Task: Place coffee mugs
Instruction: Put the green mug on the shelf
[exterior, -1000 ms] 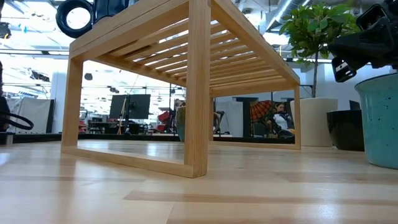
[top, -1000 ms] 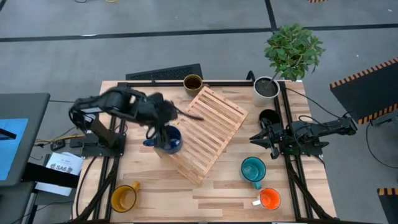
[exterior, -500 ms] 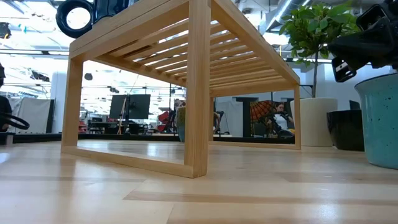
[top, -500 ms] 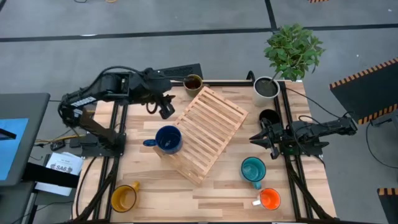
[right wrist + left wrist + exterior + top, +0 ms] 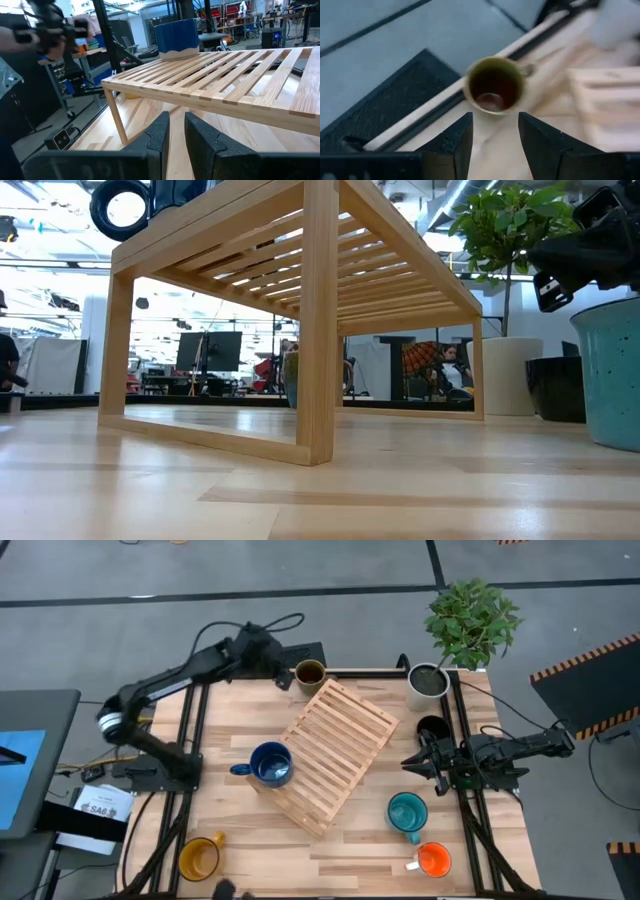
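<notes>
Now the left gripper (image 5: 494,142), fingers spread and empty, has swung away from the dark blue mug (image 5: 270,764) left standing on the slatted wooden rack (image 5: 330,754) and hovers near the olive-brown mug (image 5: 309,673) at the table's far edge, probably next, while the right gripper (image 5: 173,137) waits narrowly parted.

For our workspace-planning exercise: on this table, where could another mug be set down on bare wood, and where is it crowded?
Free: the front strip between the yellow mug and the orange mug, and the left edge beside the dark blue mug on the slatted wooden rack. Crowded: the right side, with the teal mug, black mug, white plant pot and right end effector.
</notes>
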